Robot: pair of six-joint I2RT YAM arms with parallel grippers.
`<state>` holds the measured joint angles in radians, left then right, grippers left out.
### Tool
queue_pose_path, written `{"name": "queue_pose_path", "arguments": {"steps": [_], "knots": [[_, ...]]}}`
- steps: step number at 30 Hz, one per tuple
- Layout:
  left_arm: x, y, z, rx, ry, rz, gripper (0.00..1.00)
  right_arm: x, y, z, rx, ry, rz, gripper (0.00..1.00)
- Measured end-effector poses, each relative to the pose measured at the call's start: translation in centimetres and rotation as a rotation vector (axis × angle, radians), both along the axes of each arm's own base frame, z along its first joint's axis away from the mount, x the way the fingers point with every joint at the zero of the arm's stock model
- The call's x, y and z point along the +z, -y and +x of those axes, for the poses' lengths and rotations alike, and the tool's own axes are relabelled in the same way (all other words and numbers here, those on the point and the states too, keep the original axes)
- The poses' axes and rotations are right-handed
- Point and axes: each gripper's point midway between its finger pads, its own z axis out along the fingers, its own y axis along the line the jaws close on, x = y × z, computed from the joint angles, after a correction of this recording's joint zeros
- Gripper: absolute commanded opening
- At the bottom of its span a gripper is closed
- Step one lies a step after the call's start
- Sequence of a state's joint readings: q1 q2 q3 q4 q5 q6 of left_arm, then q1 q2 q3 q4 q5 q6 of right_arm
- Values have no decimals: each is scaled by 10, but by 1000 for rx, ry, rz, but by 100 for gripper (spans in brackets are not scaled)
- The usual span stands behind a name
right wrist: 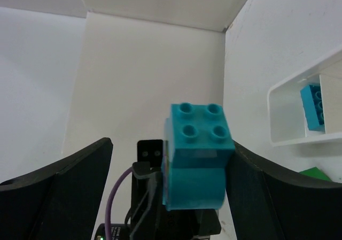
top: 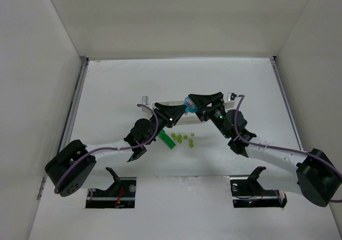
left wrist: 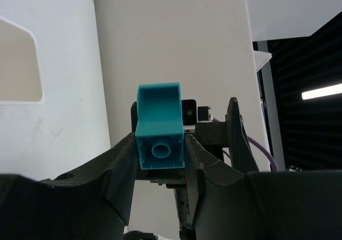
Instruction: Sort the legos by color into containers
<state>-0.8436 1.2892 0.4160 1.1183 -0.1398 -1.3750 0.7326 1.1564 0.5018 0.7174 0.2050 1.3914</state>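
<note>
Your L gripper [left wrist: 160,149] is clamped on the cyan stack [left wrist: 158,114]. In the L wrist view both fingers [left wrist: 120,165] press the sides of the lower brick, hollow underside w/ its round tube facing the cam, and a 2nd cyan brick sits on the far end. The stack is held up off the table [top: 240,160], mid-workspace, btwn the two arms' heads in the top view. Your R gripper [right wrist: 172,146] is spread wide, one finger each side of that same stack. The R wrist cam looks onto its 4 studs, and the brick sits close to the finger on the right of that view, w/ a big gap to the other. Whether that finger touches the brick, you can't tell. The white tray [right wrist: 278,117] shows at the right edge of the R wrist view, w/ another cyan brick [right wrist: 312,106] lying in one compartment; which compartment, can't tell. In the top view the tray is mostly hidden behind the grippers. The green brick [top: 166,139] lies on the table on the near side of the grippers, just beside the L arm's wrist. The small yellow-green pieces [top: 185,138] are scattered loosely to its right, near it, out on the table.
</note>
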Motion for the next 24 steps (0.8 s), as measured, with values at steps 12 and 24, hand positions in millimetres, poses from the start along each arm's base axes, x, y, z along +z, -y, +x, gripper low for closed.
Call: {"name": "queue_pose_path", "arguments": {"steps": [12,24], "knots": [[0,-14,-8,-31,-5,-19,17,-22,0,-5,30,-14,-134,65],[-8,-14,-12,-56,-43,-24,17,-23,-1,-8,47,-6,-156,47]]}}
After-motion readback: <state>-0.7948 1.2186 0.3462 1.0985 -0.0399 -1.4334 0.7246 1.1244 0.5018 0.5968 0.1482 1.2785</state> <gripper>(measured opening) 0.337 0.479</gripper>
